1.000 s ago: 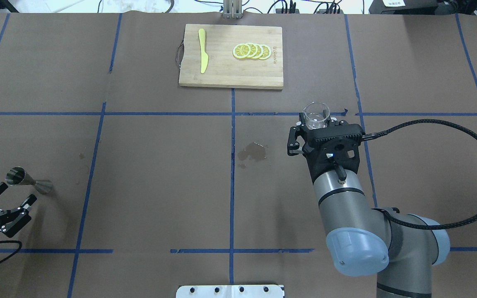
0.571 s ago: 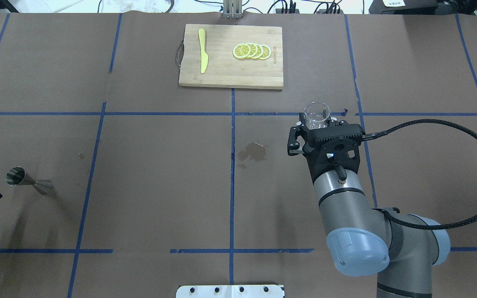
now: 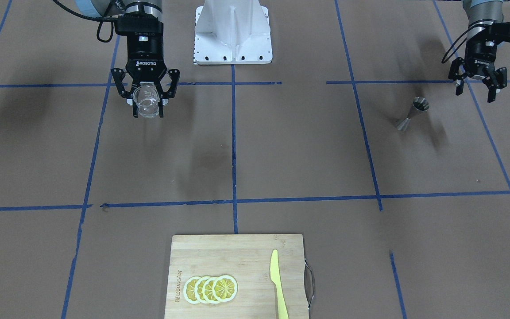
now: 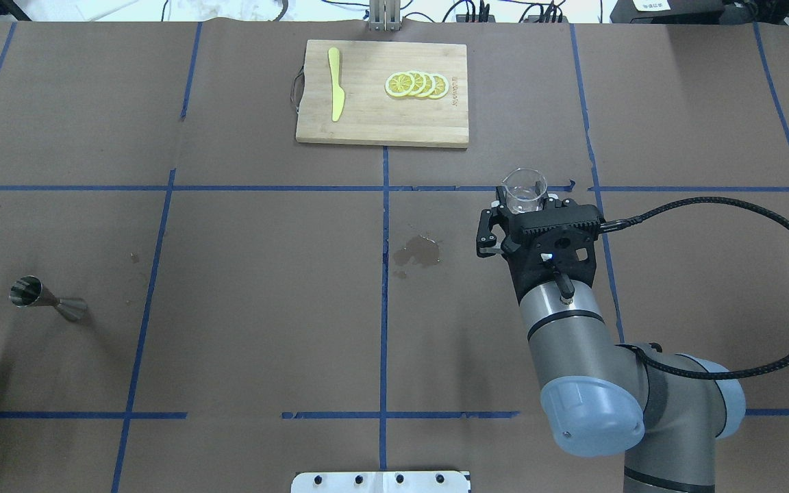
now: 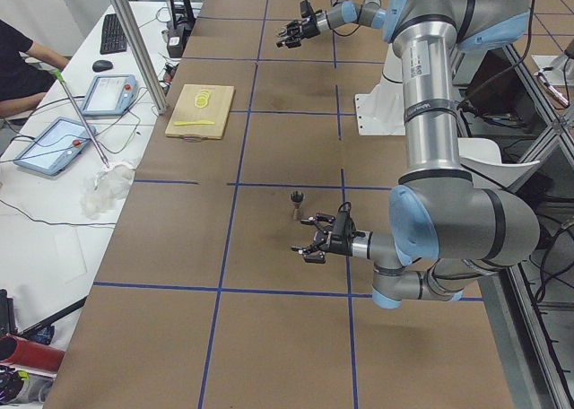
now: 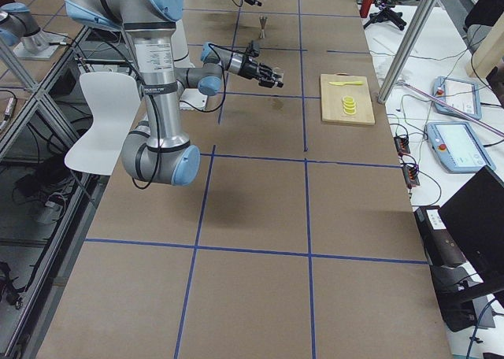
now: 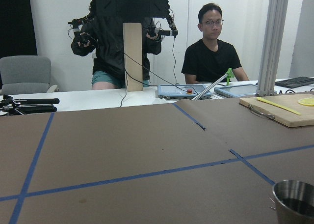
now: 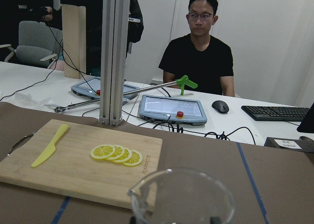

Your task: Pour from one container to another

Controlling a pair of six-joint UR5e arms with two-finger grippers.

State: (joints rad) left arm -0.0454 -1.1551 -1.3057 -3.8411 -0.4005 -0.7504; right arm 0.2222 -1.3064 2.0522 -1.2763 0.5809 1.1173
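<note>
reading across the overhead view, from the robot's left to its right.

left hand [image 3: 476, 91]: hanging released, fingers spread, nothing between them. it is just beside the steel jigger [image 4: 45, 300] and not touching it. it is falling outside the overhead frame; the front view is showing it. judgement: it is moving up and away from the receiver, leaving it standing.

steel jigger: standing upright on the counter [image 4: 244, 329] at the far left, one cone down as a foot, the other opening upward, as a receiving vessel is needing. the left wrist view is catching only its rim; cannot tell whether anything is inside.

centre: a dark wet stain [image 4: 420, 251] is lying on the counter paper. beyond it a bamboo cutting board [image 4: 367, 123] is carrying a yellow knife [image 4: 335, 83] and lemon slices [image 4: 416, 85]; these are looking idle for this step.

right hand [image 4: 523, 203]: clenching the glass beaker [image 4: 524, 190] by its wall. it is appearing lifted off the counter, mouth up and level, so nothing is spilling in carry. contents too clear to tell.

status: pour not yet begun. beaker and jigger are sitting well apart, on opposite halves of the counter. next move is calling for a level traverse leftward, then a tilt with the lip over the jigger's mouth. risk: small target, easy to overshoot or tip.
</note>
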